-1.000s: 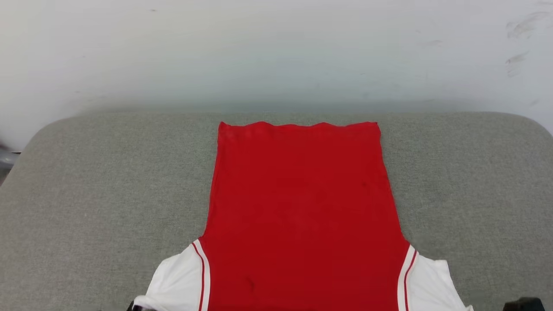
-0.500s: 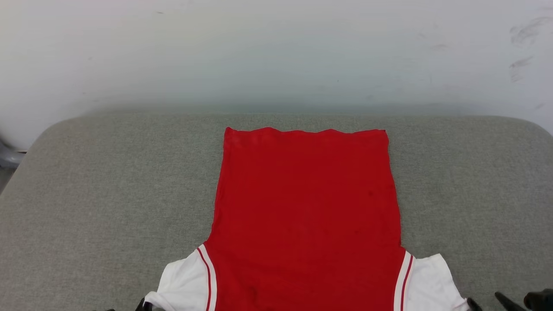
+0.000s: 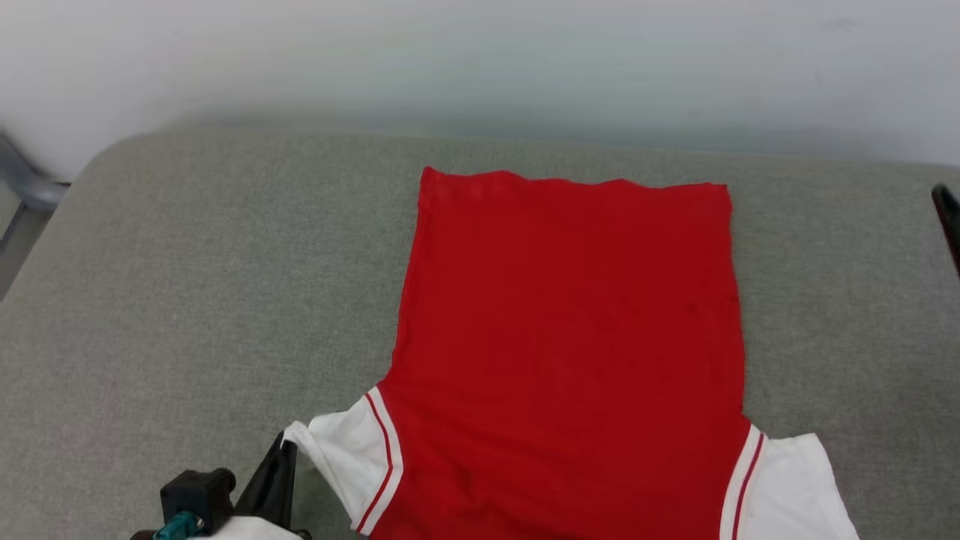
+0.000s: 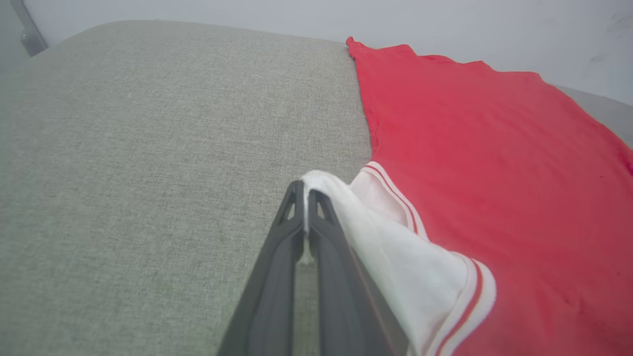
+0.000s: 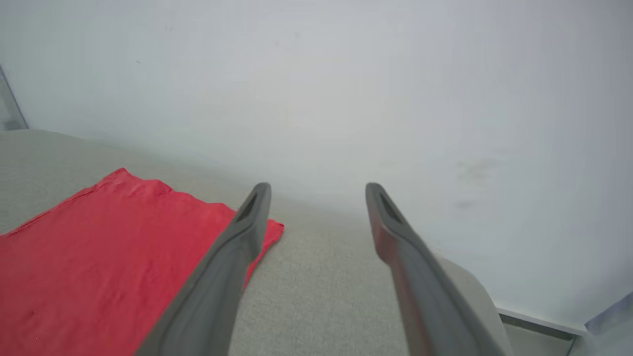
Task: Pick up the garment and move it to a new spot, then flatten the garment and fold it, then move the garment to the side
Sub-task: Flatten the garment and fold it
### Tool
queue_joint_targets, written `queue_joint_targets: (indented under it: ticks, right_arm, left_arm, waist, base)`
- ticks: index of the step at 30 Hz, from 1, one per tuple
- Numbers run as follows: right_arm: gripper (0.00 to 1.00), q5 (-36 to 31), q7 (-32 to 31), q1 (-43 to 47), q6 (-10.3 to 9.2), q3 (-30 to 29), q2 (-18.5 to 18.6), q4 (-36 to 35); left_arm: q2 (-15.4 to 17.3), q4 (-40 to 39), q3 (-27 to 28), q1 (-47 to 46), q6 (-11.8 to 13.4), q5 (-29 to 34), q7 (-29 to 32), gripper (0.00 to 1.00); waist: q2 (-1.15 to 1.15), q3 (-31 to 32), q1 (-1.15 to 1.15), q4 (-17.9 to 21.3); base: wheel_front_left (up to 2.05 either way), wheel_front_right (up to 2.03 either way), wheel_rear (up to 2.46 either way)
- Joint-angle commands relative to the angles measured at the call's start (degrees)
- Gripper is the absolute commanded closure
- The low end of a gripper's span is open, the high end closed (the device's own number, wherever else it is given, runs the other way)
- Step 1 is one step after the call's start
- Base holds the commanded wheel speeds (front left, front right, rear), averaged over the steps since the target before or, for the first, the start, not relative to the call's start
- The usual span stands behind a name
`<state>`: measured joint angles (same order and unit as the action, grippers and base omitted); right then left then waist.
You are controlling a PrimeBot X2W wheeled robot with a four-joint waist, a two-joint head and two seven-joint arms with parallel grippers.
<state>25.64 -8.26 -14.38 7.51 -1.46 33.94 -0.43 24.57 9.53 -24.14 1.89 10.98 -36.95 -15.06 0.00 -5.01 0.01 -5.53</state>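
Observation:
The garment [image 3: 570, 315] lies spread on the grey padded surface [image 3: 187, 300], plain red side up, its hem at the far end and its white sleeves near me. My left gripper [image 3: 289, 448] is shut on the edge of the left white sleeve [image 4: 395, 247], holding it slightly raised and folded over; the fingertips [image 4: 305, 190] pinch the cloth. One dark finger of my right gripper [image 3: 946, 214] shows at the right edge. In the right wrist view my right gripper [image 5: 316, 190] stands open with nothing in it, above the surface beside the garment's far right corner [image 5: 99, 247].
A white wall [image 3: 480, 60] runs right behind the padded surface. A grey metal frame part [image 3: 30, 191] stands off its far left corner. The surface's rounded right corner [image 5: 470, 282] drops off to the floor.
The head camera has shifted. My right gripper has opened, left the right sleeve and moved up to the right. The left gripper keeps its hold on the left sleeve, now more in view.

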Motion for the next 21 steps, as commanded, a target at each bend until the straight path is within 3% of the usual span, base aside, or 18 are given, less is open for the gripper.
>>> queue_joint_targets:
  ticks: [1, 8, 14, 21]
  right_arm:
    - [0.0, 0.3, -2.4, -4.0, -0.05, 0.7, 0.5, -0.6]
    - [0.0, 1.3, -15.4, -19.2, -0.05, 5.0, 3.1, 2.8]
    - [0.0, 3.8, -31.6, -31.5, -0.05, 10.6, 5.6, 9.7]
    - [0.0, 6.9, -50.0, -39.4, -0.04, 14.0, 6.8, 16.5]
  left_arm:
    - [-0.8, -0.7, 0.5, -1.7, -0.2, 0.9, -0.1, 1.0]
    - [-3.9, -2.4, 1.4, -5.5, -2.0, 3.8, -0.2, 1.0]
    - [-7.6, -3.0, 2.1, -8.5, -4.3, 6.9, -0.1, 1.0]
    - [-11.6, -3.3, 3.3, -11.1, -7.0, 9.8, -0.1, 1.0]
  waist:
    - [0.0, -4.2, -0.01, -2.8]
    - [0.0, -11.2, -0.01, -6.6]
    - [0.0, -16.9, -0.01, -10.1]
    - [0.0, -22.3, -0.01, -12.9]
  base:
    - [0.0, 0.0, 0.0]
    - [0.0, 0.0, 0.0]
    - [0.0, 0.0, 0.0]
    - [0.0, 0.0, 0.0]
